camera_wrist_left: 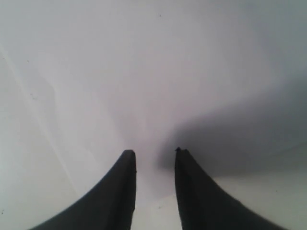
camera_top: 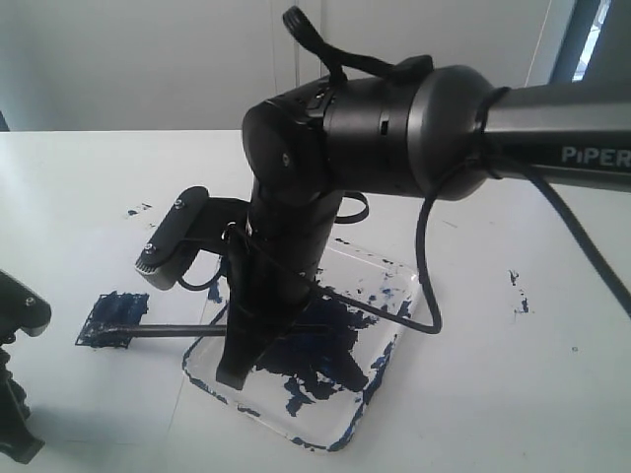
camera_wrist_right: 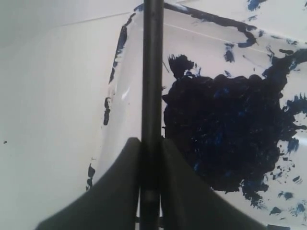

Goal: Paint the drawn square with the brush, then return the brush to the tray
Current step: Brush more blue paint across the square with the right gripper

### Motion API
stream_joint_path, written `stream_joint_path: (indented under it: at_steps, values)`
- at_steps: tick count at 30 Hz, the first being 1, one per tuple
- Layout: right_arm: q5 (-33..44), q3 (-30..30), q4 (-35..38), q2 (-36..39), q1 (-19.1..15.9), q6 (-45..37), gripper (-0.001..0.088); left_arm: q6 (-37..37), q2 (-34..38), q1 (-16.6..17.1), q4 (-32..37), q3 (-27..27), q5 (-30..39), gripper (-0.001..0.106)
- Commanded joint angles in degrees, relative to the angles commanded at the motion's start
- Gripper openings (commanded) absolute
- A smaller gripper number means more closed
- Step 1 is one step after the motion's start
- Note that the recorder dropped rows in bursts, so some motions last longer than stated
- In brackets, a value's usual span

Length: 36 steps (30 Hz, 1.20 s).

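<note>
Your right gripper has the brush clamped over the tray, tip on the square out at 9 o'clock; left gripper sits spread, empty.

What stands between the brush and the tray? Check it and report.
Nothing visible. The right gripper holds the brush with its tip at the drawn square and its shaft over the rim of the tray. Only bare white surface lies between.

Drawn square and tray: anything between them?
Only the brush, its shaft crossing from the tray to the drawn square; otherwise bare white surface. Shows in the exterior view.
</note>
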Motion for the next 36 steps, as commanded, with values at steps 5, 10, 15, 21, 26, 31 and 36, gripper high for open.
stream_joint_path:
  at_steps: [5, 10, 15, 21, 26, 31, 36]
  values:
    - [0.0, 0.0, 0.3, 0.9, 0.0, 0.0, 0.0000, 0.0, 0.0, 0.0, -0.1, 0.0, -0.2, 0.035]
    - [-0.7, 0.0, 0.5, 1.4, 0.0, 0.0, 0.0000, 0.0, 0.0, 0.0, -0.4, 0.0, -0.5, 0.035]
    - [-0.6, -1.5, 0.6, 1.4, 0.0, 0.0, 0.0000, 0.0, 0.0, 0.0, -0.4, 0.0, -0.5, 0.035]
    - [1.1, -4.2, 0.7, 1.4, 0.0, 0.0, 0.0000, 0.0, 0.0, 0.0, -0.4, 0.0, -0.5, 0.035]
    - [1.1, -4.4, 0.7, 1.4, 0.0, 0.1, 0.0000, 0.0, 0.0, 0.0, -0.4, 0.0, -0.5, 0.035]
    - [1.8, -4.4, 0.8, 2.6, 0.0, 0.1, 0.0000, 0.0, 0.0, 0.0, -0.4, 0.0, -0.5, 0.035]
    - [1.8, -4.4, 0.0, 3.2, 0.5, 0.1, 0.0000, 0.0, 0.0, 0.0, -0.4, 0.0, -0.5, 0.035]
